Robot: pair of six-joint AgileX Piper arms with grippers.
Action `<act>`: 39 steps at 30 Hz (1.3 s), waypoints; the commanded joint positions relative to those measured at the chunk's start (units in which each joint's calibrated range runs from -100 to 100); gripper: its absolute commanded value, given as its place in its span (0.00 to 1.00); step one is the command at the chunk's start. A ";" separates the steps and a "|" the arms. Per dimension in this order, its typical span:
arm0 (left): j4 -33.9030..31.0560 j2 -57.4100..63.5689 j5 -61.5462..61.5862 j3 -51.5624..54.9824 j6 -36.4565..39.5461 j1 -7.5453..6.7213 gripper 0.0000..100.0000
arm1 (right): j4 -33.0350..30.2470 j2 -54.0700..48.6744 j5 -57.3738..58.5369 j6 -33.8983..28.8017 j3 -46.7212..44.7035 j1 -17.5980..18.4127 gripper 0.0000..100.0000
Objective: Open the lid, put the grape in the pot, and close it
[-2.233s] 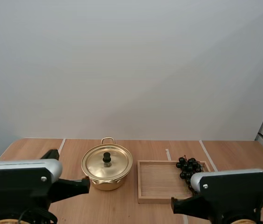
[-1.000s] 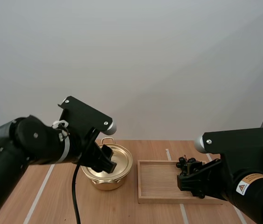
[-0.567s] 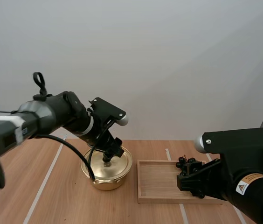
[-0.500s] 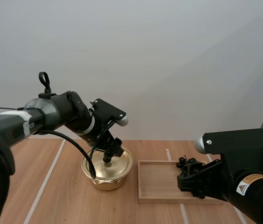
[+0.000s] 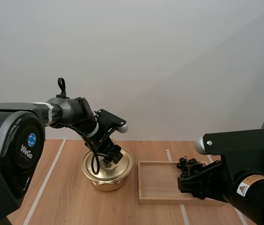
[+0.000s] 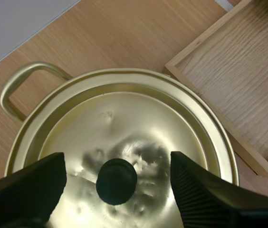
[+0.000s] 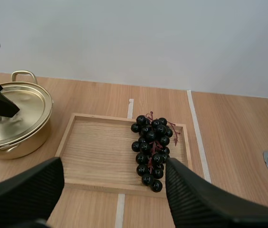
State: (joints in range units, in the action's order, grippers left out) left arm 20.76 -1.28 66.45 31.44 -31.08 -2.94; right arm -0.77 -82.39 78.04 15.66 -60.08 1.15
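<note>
Black left gripper (image 6: 117,164): fingers (image 6: 29,185) wide apart, flanking knob (image 6: 117,181) of lid (image 6: 124,118), no contact; right gripper (image 7: 114,171): fingers wide apart over tray (image 7: 100,147), grapes (image 7: 152,142) beside one tip

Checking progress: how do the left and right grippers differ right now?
Left gripper sits close over the lid, jaws either side of the knob; right gripper hovers well above the tray. Left faces the pot; right faces the grapes. Both jaws open, empty.

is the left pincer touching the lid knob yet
Apart. In the left wrist view the open left pincer straddles the knob, with bare lid showing on either side of it.
</note>
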 commanded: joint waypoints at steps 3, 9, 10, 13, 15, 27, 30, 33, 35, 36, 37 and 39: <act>-0.30 -1.03 0.66 -0.57 0.37 -0.14 1.00 | -0.34 -0.04 -0.09 0.05 0.42 -0.30 1.00; -0.33 -1.00 0.84 -0.57 0.37 -0.14 0.24 | -0.34 -0.04 0.46 0.05 0.42 -0.30 1.00; -0.33 -0.85 1.01 -0.57 0.37 -0.14 0.07 | -0.34 -0.04 0.46 0.05 0.42 -0.30 1.00; -0.33 0.12 1.50 -0.57 0.96 -0.14 0.00 | -0.34 -0.04 0.79 0.05 0.42 -0.30 1.00; -0.33 1.53 2.34 -0.59 1.30 -0.14 0.00 | -0.34 0.10 0.79 0.05 0.42 -0.30 1.00; -0.33 21.61 5.08 -0.88 1.43 -0.14 0.00 | -9.37 14.46 -5.84 -7.83 0.42 -0.30 1.00; -0.33 25.87 5.47 -0.88 1.43 -0.14 0.00 | -10.52 18.45 -7.68 -8.88 0.42 -0.30 1.00; -0.33 30.67 5.66 -0.88 1.43 -0.14 0.00 | -11.74 22.99 -11.58 -9.68 0.42 -0.47 1.00; -0.33 32.51 5.66 -0.88 1.43 -0.14 0.00 | -13.53 26.51 -14.42 -11.76 0.42 -0.99 1.00; -0.33 33.14 5.66 -0.88 1.43 -0.14 0.00 | -14.88 28.46 -16.10 -12.80 0.42 -1.49 1.00; -0.33 33.82 5.87 -0.88 1.43 -0.14 0.00 | -16.19 30.65 -17.96 -13.74 0.42 -2.14 1.00; -0.33 34.51 6.41 -0.88 1.43 -0.14 0.00 | -16.82 34.75 -21.23 -14.31 0.42 -3.57 1.00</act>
State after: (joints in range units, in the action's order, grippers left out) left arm 20.10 31.90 72.11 30.86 -30.17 -2.94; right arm -15.72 -51.31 61.22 3.00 -59.95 -1.09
